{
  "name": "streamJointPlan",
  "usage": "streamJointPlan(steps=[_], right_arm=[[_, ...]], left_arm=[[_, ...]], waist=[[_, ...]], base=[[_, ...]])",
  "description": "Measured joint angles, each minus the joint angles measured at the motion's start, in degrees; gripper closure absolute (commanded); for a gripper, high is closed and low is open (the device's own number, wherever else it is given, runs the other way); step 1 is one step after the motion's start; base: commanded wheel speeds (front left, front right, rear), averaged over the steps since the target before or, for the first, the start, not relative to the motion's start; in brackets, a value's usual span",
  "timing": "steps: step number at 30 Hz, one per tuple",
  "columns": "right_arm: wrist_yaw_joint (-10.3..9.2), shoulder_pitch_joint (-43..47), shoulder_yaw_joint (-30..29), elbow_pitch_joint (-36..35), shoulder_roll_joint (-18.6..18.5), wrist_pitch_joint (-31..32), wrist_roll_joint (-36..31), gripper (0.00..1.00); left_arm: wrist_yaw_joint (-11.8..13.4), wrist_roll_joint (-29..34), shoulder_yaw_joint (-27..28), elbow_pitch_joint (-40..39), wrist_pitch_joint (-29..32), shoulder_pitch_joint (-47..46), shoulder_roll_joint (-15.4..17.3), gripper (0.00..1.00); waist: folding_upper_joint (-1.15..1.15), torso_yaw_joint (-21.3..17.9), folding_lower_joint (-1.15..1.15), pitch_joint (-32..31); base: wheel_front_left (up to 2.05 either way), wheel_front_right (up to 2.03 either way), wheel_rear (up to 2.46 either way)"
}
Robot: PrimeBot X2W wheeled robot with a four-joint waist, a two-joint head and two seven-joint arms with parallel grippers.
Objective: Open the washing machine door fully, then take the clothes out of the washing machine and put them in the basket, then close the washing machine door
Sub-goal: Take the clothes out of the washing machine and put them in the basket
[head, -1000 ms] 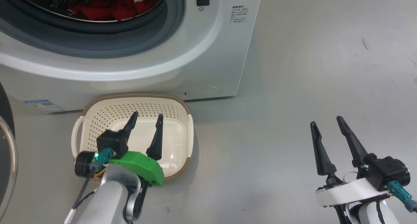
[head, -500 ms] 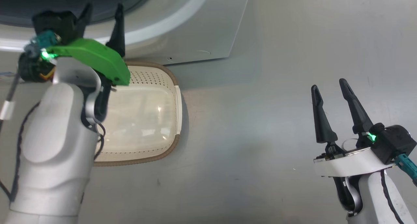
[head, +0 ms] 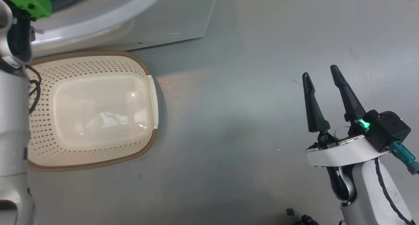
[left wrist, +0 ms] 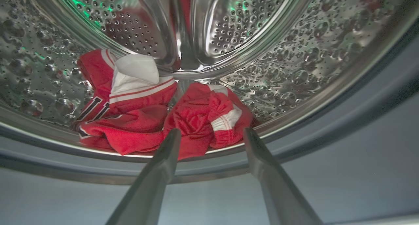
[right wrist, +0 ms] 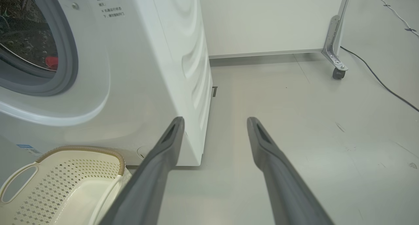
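Grey floor (head: 229, 120) is running out to a pale wall panel, and on it the white washing machine (right wrist: 147, 55) is sitting with its mouth uncovered. Down in the steel drum (left wrist: 245, 28) the clothes (left wrist: 193, 120) are lying in a red heap against the front lip, with a numbered jersey on one side and a white-trimmed piece on the other. The left gripper (left wrist: 211, 133) is pointing straight at that heap, fingers spread wide, tips just short of the nearer garment and holding nothing.

That's the big change. A second ago this gripper was hovering over the basket (head: 98, 65), and it has since swung forward to the drum mouth. The head camera has turned with the body, so the machine is now sitting in the upper left of the head view.

The basket is waiting empty on the floor, tight against the machine's front, below the opening. Over to the right, the right gripper (head: 320, 71) is hanging spread and empty above the floor, well apart from everything.

My read is that the washing machine door step is done and unloading is only beginning. The next call is a reach in and a pinch on the nearest red fold.
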Motion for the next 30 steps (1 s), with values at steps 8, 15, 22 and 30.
streamJointPlan(steps=[8,15,22,30], right_arm=[[0.01,-0.88,1.76,0.59,0.19,0.0,1.2,0.0],[0.01,-1.51,3.37,0.96,0.22,0.0,2.24,0.0],[0.01,-2.86,4.43,1.11,0.25,0.0,2.7,0.0],[0.01,-3.91,4.8,1.41,0.33,0.0,3.53,0.0]], left_arm=[[0.02,-1.92,2.44,2.41,2.47,-4.85,1.77,0.0],[0.07,-2.4,3.19,4.22,4.76,-9.05,3.64,0.0],[0.01,-1.92,1.9,6.92,7.7,-11.55,5.04,0.0],[0.02,-0.3,0.47,10.53,10.98,-13.06,6.03,0.07]], waist=[[0.0,-2.6,0.0,1.76],[0.0,-4.82,-0.01,3.72],[0.0,-6.48,-0.01,5.53],[0.0,-7.46,0.0,6.72]], base=[[0.0,0.0,0.0],[0.0,0.0,0.0],[0.0,0.0,0.0],[0.0,0.0,0.0]])
